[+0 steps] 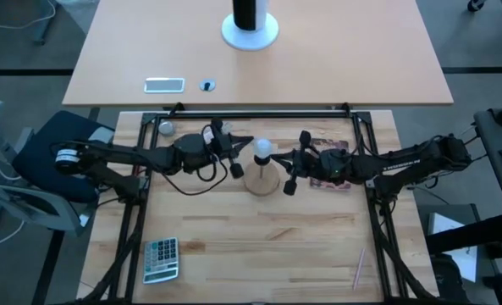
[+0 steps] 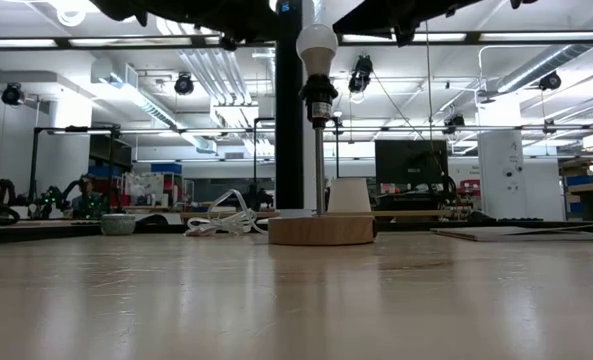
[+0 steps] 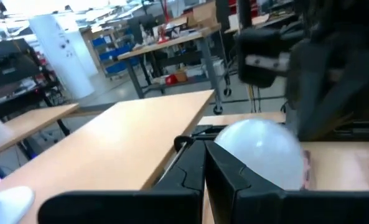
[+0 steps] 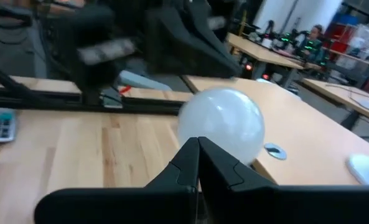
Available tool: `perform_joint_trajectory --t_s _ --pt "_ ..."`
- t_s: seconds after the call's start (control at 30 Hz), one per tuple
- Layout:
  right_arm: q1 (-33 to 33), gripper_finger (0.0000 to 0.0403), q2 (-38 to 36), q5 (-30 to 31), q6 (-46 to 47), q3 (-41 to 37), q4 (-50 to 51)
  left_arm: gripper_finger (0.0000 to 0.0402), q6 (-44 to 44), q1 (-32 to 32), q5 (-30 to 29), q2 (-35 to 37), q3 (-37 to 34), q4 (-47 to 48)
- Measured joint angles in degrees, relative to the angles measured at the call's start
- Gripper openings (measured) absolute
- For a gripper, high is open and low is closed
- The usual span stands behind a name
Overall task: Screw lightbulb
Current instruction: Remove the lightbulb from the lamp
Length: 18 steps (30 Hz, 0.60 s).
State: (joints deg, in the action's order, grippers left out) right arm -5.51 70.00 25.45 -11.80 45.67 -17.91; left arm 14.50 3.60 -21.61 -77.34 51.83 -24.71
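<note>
Above light wooden counter [image 1: 234,229], lightbulb [image 1: 262,150] upright on stand [image 1: 262,181], between left pincer [image 1: 233,152] and right pincer [image 1: 295,161], both pressed together.

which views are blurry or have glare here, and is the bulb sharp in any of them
Low view: the lightbulb stands crisp on its socket, against bright ceiling lights; the near tabletop is soft. Left wrist view: the other arm behind the bulb is smeared with blur. Right wrist view: the same for the arm beyond the bulb, while the bulb shows fairly clear. High view: even light, no strong glare.
</note>
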Motion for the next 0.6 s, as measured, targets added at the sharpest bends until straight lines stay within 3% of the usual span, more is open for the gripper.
perform_joint_trajectory --t_s 0.13,0.4,0.6 --pt "0.32 0.0002 0.24 0.04 -0.07 0.00 -0.44 0.0000 -0.12 -0.08 0.46 -0.99 0.00 -0.02" --pt "0.68 0.0002 0.24 -0.22 0.12 0.00 -0.14 0.0000 -0.44 -0.10 7.90 -0.95 0.00 0.12" --pt "0.87 0.0002 0.24 5.57 -0.09 0.00 -0.38 0.0000 -1.23 -1.32 11.36 -0.12 0.04 0.67"
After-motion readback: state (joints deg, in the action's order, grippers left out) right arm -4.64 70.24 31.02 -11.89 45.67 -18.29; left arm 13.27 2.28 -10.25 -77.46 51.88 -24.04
